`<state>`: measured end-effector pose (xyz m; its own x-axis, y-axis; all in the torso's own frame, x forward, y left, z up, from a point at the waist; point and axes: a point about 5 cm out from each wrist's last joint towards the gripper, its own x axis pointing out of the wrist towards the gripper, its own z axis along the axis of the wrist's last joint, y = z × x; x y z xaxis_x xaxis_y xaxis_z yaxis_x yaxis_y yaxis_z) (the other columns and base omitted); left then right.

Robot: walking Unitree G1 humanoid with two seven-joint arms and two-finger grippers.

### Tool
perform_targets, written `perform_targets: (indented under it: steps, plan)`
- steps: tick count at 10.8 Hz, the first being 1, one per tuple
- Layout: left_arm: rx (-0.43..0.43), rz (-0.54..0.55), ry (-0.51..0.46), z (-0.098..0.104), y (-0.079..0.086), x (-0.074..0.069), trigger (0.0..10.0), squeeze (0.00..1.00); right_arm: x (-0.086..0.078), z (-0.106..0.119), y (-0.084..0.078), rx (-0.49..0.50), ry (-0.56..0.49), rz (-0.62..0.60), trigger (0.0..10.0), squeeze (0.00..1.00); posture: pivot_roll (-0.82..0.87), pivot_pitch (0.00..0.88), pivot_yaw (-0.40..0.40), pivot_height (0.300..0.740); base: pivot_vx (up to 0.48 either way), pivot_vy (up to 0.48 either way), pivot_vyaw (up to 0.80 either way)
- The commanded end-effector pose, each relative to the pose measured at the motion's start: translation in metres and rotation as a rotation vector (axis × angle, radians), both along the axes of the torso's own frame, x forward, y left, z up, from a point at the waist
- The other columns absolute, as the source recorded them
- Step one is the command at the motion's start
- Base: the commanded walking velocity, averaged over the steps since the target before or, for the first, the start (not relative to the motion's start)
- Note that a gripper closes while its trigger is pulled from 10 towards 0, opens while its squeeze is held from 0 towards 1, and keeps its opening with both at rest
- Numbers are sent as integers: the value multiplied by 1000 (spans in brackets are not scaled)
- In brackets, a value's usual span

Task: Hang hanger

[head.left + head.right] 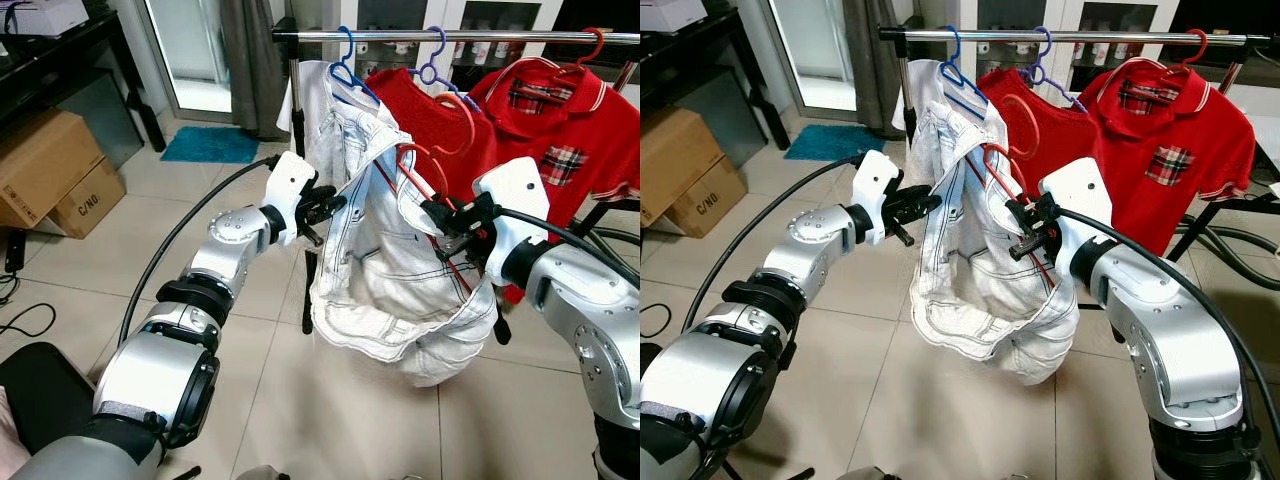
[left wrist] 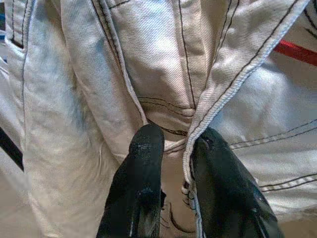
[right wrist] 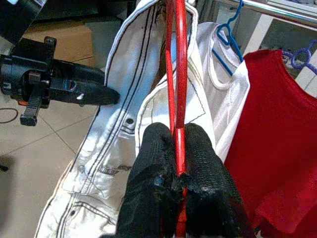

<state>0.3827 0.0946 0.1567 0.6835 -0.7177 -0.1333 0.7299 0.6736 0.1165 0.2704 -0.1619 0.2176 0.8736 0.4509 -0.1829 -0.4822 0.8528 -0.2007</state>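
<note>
Here the right gripper (image 3: 177, 148) is clamped on the red hanger (image 1: 425, 170), its fingers (image 3: 153, 163) pinching the thin bar so the hook can be steered up toward the rail (image 1: 450, 36). The hook sits below the rail, not yet over it, in the gap between a blue hanger (image 1: 345, 62) and a purple one (image 1: 432, 62). The left gripper (image 2: 173, 148) has its fingers parted around a hem of the white jacket (image 1: 390, 280) — likely to hold the cloth aside and steady the load, since the jacket droops in a bunch off the hanger. How the hanger sits inside the jacket is hidden by folds, and whether both shoulders are seated cannot be told. Red shirts (image 1: 540, 120) hang behind.
</note>
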Motion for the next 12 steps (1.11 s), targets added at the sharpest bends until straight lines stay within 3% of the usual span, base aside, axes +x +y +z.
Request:
perform_targets:
  steps: [1,3,5,8,10,12]
  plan:
    - [-18,4,-28,11,0,4,0,0,-2,7,2,-1,-33,13,10000,0,-148,0,67,740,0,0,0]
    - [-45,-28,-66,29,-3,7,0,0,-2,3,3,-34,-21,15,10000,0,-146,0,67,740,0,0,0]
    - [-83,-98,-144,63,-12,10,0,0,2,-6,10,-72,2,44,10000,0,-145,0,69,740,0,0,0]
    - [-61,-120,-237,93,-17,11,0,0,6,-22,27,-148,52,118,10000,0,-134,0,61,740,0,0,0]
    - [16,-151,-269,115,-9,10,0,0,-1,-42,17,-323,92,168,10000,0,-128,0,60,740,0,0,0]
    - [25,-163,-290,133,0,9,0,0,-8,-50,5,-357,146,192,10000,0,-129,0,67,740,0,0,0]
